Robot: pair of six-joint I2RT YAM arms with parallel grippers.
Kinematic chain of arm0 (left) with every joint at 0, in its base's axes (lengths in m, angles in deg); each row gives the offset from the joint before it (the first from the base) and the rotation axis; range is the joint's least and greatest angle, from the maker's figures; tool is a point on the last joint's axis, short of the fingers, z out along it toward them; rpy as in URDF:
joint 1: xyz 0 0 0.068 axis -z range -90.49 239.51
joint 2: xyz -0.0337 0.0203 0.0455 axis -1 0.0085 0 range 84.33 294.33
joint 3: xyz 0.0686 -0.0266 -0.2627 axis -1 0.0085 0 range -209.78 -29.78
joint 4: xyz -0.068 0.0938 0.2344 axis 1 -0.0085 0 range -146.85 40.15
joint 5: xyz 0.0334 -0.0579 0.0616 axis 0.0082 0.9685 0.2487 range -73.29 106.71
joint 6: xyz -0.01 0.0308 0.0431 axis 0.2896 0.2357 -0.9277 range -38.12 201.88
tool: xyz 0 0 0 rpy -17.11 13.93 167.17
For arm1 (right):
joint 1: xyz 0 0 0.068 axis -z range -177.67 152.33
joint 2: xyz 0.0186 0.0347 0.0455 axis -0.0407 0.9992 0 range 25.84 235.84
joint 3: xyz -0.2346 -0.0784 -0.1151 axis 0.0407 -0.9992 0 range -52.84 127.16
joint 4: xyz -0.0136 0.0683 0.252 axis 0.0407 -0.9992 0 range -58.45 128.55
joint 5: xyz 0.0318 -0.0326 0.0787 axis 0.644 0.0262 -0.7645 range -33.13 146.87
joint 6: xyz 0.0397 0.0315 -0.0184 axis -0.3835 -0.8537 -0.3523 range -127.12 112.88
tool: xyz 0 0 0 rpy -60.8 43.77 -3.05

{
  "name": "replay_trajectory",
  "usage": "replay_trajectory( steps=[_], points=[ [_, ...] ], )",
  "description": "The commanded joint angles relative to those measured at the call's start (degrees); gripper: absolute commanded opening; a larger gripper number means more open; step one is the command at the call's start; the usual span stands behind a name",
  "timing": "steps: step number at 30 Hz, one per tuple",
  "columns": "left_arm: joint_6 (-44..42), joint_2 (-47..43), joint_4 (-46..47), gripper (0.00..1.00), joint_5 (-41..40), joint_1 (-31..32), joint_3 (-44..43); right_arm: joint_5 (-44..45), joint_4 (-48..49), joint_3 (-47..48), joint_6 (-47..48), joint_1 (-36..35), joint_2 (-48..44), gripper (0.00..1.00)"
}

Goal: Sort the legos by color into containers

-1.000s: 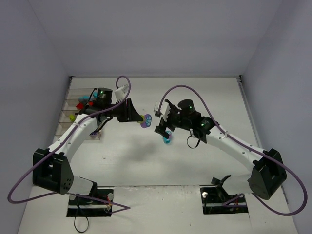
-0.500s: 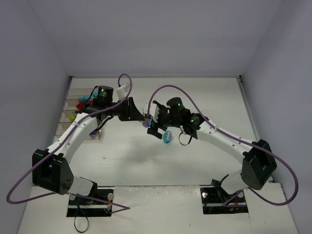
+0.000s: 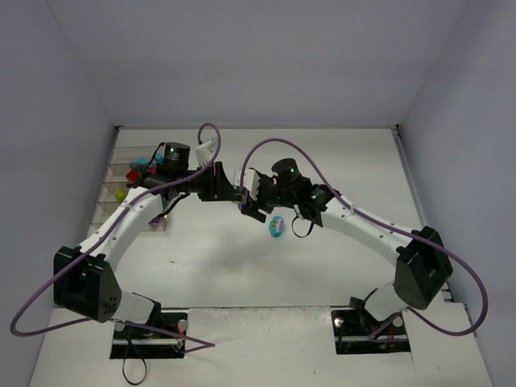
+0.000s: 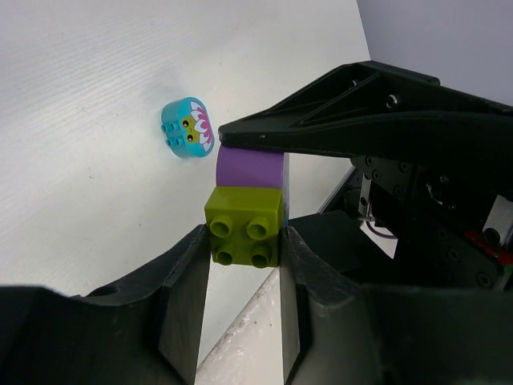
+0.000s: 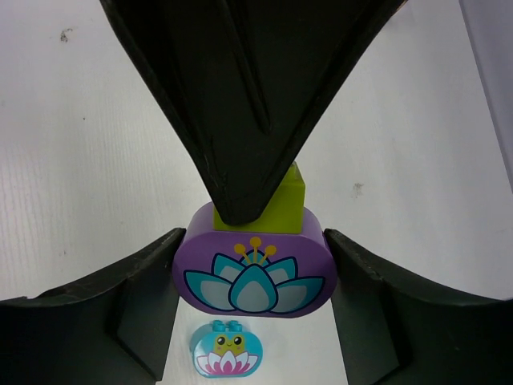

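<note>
Moving leftward across the middle of the overhead view, the right gripper (image 5: 252, 269) has reached the left gripper (image 4: 244, 241), and its fingers now press against both sides of a purple brick (image 4: 250, 166) printed with a lotus. The left gripper is clamped on a lime green brick (image 5: 290, 196) that is stuck to that purple one. A cyan brick (image 3: 276, 226) lies on the white table (image 3: 322, 266) just below them. The clear containers (image 3: 109, 193) sit at the left edge, holding a few bricks.
</note>
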Motion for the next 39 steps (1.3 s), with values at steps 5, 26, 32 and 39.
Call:
replay_trajectory(
  steps=[5, 26, 32, 39],
  points=[
    [0.6, -1.6, 3.1, 0.0, 0.8, 0.4, -2.1, 0.4, 4.2, 1.5, 0.1, -0.4, -0.6, 0.26],
    [-2.9, -0.1, -2.4, 0.0, -4.8, -2.6, -6.6, 8.2, 4.8, -16.0, -5.6, 5.2, -7.4, 0.0],
    [4.4, -3.2, -5.3, 0.0, -36.5, -9.5, -5.0, 10.1, 5.6, -15.0, -8.5, 5.3, -9.0, 0.0],
    [5.0, 0.8, -2.1, 0.01, -47.9, -22.1, -4.0, 9.5, 5.9, -15.6, -8.9, 5.2, -11.8, 0.0]
  ],
)
